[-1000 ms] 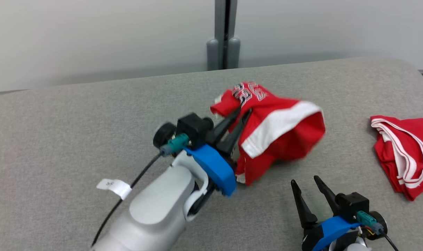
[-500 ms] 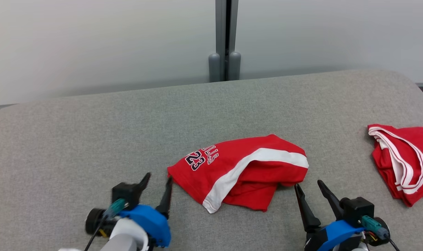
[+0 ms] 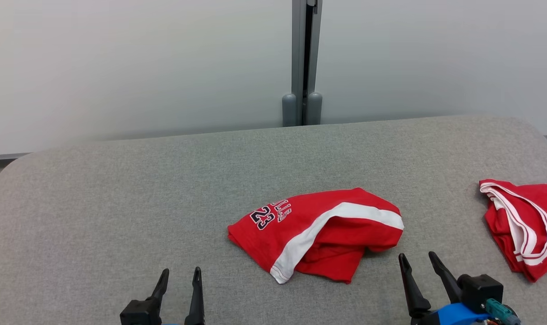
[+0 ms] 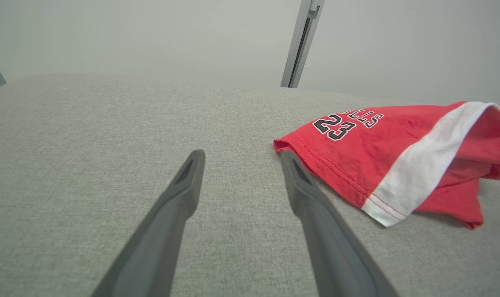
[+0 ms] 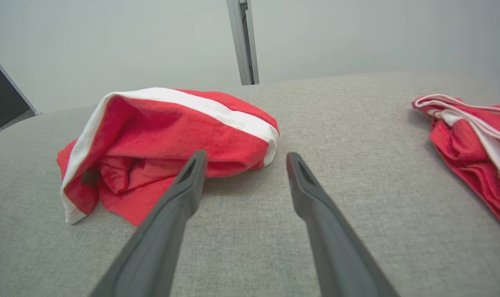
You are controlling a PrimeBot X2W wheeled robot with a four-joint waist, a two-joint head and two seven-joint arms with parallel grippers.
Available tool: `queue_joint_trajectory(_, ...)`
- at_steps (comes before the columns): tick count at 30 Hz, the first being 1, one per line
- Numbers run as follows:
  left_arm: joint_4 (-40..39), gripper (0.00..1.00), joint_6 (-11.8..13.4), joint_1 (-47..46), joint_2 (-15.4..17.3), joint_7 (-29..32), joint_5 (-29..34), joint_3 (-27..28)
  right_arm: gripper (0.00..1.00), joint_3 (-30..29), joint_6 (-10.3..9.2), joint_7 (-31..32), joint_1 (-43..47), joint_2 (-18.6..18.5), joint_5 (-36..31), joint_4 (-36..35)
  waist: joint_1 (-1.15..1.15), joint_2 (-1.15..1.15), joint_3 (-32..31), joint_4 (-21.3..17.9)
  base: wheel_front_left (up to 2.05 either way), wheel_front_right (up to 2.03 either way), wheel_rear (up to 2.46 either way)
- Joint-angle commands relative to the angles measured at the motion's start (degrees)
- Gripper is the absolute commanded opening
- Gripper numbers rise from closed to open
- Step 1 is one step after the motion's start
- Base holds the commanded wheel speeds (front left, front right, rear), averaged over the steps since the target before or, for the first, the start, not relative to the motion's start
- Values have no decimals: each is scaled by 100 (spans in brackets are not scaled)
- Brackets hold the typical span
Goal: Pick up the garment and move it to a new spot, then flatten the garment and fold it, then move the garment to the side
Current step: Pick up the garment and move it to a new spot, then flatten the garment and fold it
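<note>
A grey padded worktop (image 3: 120,203) runs across the room in front of a pale wall. A red garment (image 3: 316,234) with a broad white stripe and the number 23 printed in dark figures lies near the front middle. It rests on the worktop in a loose, rumpled heap. One end is doubled under, and an open hem gapes towards the robot's right side. Nothing is touching it.

The left jaws sit low at the front edge, spread wide and empty. Their dark fingers (image 3: 196,289) point at bare worktop, near the garment's printed corner but apart from it. The right jaws are also wide and empty. They sit just in front of the garment's striped end and are not touching it.

A second red cloth (image 3: 521,225) with white trim lies folded at the far right, well apart from the garment.

Judging by this, the garment has been set in its new spot, so the step in hand is flattening it. The next move seems to call for each set of jaws to pinch an outer edge. The left would take the printed corner and the right the striped hem, and together they would draw the cloth apart and smooth it. The layers are bunched, so a pinch could catch more than one thickness. The tucked part underneath may need lifting out first.
</note>
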Motion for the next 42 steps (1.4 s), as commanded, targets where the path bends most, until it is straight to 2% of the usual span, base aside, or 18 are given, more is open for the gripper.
queue_joint_trajectory(1, -55, 100, -41, 44, -26, -24, 82, 71, 100, -23, 0, 0, 92, -2, 31, -6, 1, 0, -15, 9, 0, 0, 0)
queue_joint_trajectory(7, -61, 100, -249, 154, -176, -24, 401, 281, 100, -63, 0, 0, 133, -3, 34, 16, 1, 0, -45, 28, 0, 0, 0)
queue_joint_trajectory(11, 8, 100, -426, 70, -206, -25, 551, 210, 100, -28, 0, 0, 96, -3, 50, 22, 1, 0, 9, 26, 0, 0, 0)
queue_joint_trajectory(16, 94, 100, -654, -187, -208, -25, 332, -551, 100, 51, 0, 0, 45, -4, 59, 57, 1, 0, 190, -26, 0, 0, 0)
queue_joint_trajectory(18, 246, 100, -685, -364, -210, -24, 189, -1105, 100, 92, 0, 0, -54, -4, 42, 57, 1, 0, 371, -115, 0, 0, 0)
queue_joint_trajectory(22, 569, 100, -600, -700, -210, -25, -47, -1650, 100, 96, 0, 0, -196, -1, -35, 59, 1, 0, 620, -261, 0, 0, 0)
queue_joint_trajectory(26, 736, 100, -449, -1001, -208, -25, -206, -1958, 100, 65, 0, 0, -311, -3, -93, 36, 1, 0, 838, -382, 0, 0, 0)
queue_joint_trajectory(34, 1074, 100, 116, -1430, -211, -25, -195, -2124, 100, 131, 0, 0, -458, -3, -112, 21, 1, 0, 1074, -551, 0, 0, 0)
queue_joint_trajectory(35, 1098, 90, 159, -1460, -210, -25, -215, -2120, 100, 135, 0, 0, -481, -3, -107, 28, 1, 0, 1083, -561, 0, 0, 0)
queue_joint_trajectory(36, 1103, 25, 193, -1504, -209, -25, -216, -2108, 100, 142, 0, 0, -504, -3, -99, 36, 1, 0, 1087, -569, 0, 0, 0)
queue_joint_trajectory(37, 1089, 0, 213, -1532, -211, -25, -206, -2103, 100, 145, 0, 0, -520, -3, -89, 44, 1, 0, 1089, -573, 0, 0, 0)
queue_joint_trajectory(42, 746, 0, 341, -1548, -207, -25, 2, -1780, 100, 135, 0, 0, -506, -3, -28, 96, 1, 0, 964, -538, 0, 0, 0)
